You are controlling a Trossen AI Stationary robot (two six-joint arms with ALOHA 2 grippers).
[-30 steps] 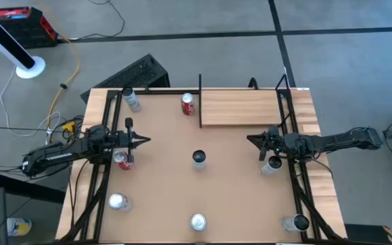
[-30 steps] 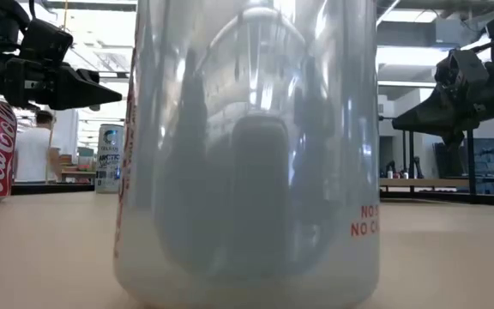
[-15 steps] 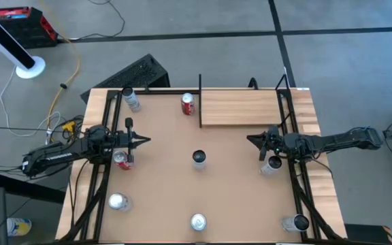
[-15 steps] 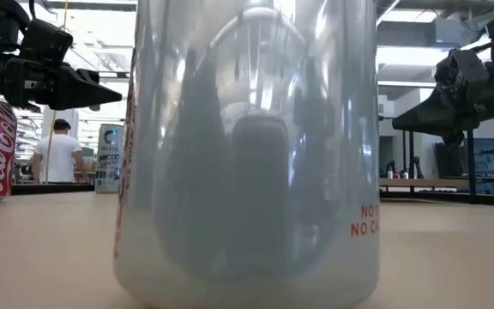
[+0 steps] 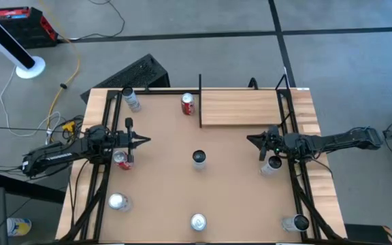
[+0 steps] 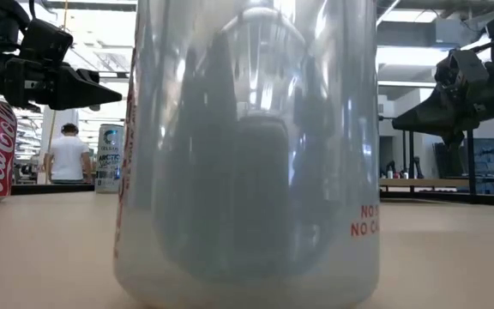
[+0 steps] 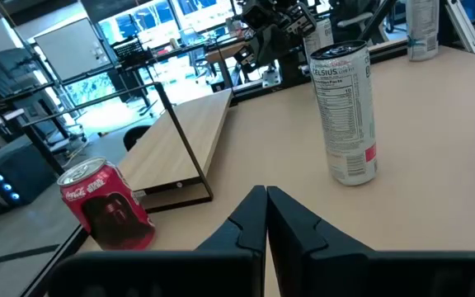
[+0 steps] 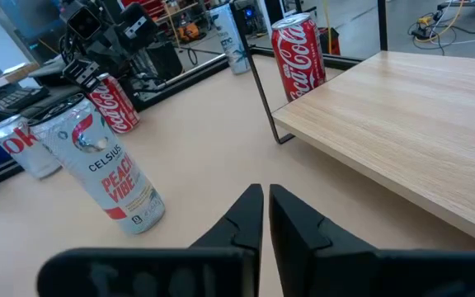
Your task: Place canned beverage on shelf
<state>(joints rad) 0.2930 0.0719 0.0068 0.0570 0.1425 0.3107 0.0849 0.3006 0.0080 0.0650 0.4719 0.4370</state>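
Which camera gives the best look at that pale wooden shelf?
The high view shows the whole shelf, empty, with a red can beside its black rail. Both wrist views catch only part of it at an angle; the low view shows none of it.

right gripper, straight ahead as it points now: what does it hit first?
Probably the Celsius can mid-table, slightly off-line. The right gripper, shut, points across the table toward the left arm; the shelf lies to one side. Depth is unclear.

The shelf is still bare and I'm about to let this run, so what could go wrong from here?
The red can stands right by the shelf's black rail; an arm reaching in could topple it. The centre Celsius can stands between both shut grippers, left and right, so the arms could clash. The shelf is raised; a low-carried can could catch its edge.
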